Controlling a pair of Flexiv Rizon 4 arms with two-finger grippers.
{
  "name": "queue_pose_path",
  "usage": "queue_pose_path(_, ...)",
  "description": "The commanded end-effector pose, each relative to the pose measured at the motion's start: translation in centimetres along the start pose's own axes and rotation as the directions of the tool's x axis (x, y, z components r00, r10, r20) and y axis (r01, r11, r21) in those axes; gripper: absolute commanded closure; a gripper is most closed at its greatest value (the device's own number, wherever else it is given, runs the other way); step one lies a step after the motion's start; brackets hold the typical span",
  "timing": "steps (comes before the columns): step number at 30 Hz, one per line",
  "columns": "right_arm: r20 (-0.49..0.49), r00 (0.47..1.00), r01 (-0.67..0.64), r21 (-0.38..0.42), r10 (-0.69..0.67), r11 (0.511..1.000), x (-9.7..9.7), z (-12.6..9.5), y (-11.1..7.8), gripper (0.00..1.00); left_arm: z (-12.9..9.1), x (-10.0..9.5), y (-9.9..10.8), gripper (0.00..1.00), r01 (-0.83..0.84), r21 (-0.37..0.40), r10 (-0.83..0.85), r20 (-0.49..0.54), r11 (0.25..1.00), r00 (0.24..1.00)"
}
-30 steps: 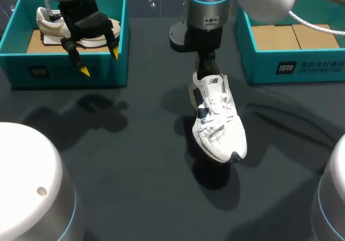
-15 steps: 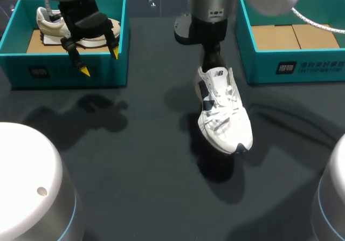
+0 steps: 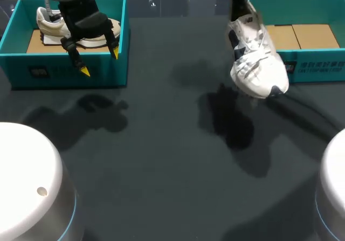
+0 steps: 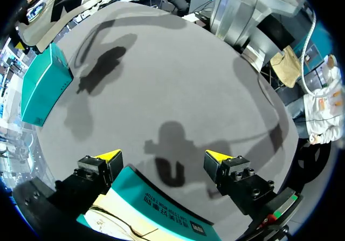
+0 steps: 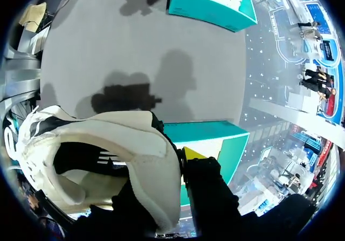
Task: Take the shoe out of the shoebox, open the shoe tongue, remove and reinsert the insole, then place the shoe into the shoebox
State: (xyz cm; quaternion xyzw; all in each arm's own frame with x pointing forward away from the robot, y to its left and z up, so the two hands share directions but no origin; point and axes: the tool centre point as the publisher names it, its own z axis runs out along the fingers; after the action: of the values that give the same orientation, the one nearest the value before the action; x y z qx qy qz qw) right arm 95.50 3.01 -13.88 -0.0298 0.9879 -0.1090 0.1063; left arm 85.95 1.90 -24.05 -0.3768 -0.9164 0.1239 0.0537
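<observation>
A white shoe with dark side marks (image 3: pixel 256 57) hangs toe-down in the air, just in front of the left front corner of the teal right shoebox (image 3: pixel 312 66). My right gripper (image 3: pixel 240 6) is shut on its heel collar. In the right wrist view the heel collar (image 5: pixel 116 136) sits between the fingers, one yellow fingertip (image 5: pixel 192 155) showing outside it. My left gripper (image 3: pixel 99 62) hovers open over the front wall of the teal left shoebox (image 3: pixel 70 74), which holds a beige shoe (image 3: pixel 51 21). The left wrist view shows the left gripper (image 4: pixel 163 157) empty above that wall (image 4: pixel 161 203).
The right shoebox has a bare cardboard floor (image 3: pixel 294 36). Dark table (image 3: pixel 161 144) stretches between the two boxes. White arm housings (image 3: pixel 27 181) fill the near left and near right corners.
My right arm has lifted the white shoe and carried it right and back, from the table's middle to the right shoebox's corner. The left arm has not moved.
</observation>
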Motion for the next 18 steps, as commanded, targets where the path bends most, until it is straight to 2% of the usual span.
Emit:
queue_pose_path(1,-0.021,1.000,0.007,0.001,-0.007,1.000,-1.9,0.2,-3.6,1.00,0.0,0.2,0.0,0.00,-0.001,-0.003,0.001,0.002,1.000,1.000)
queue_pose_path(8,-0.007,1.000,-0.023,0.013,0.023,1.000,-4.4,2.5,-10.6,1.00,0.0,0.2,0.0,0.00,-0.001,-0.003,0.001,0.002,1.000,1.000)
queue_pose_path(11,0.018,1.000,-0.025,0.069,0.024,0.997,-5.4,3.1,-13.6,1.00,0.0,0.2,0.0,0.00,-0.001,-0.003,0.001,0.002,1.000,1.000)
queue_pose_path(18,0.018,1.000,-0.025,0.069,0.024,0.997,-5.4,3.1,-13.6,1.00,0.0,0.2,0.0,0.00,-0.001,-0.003,0.001,0.002,1.000,1.000)
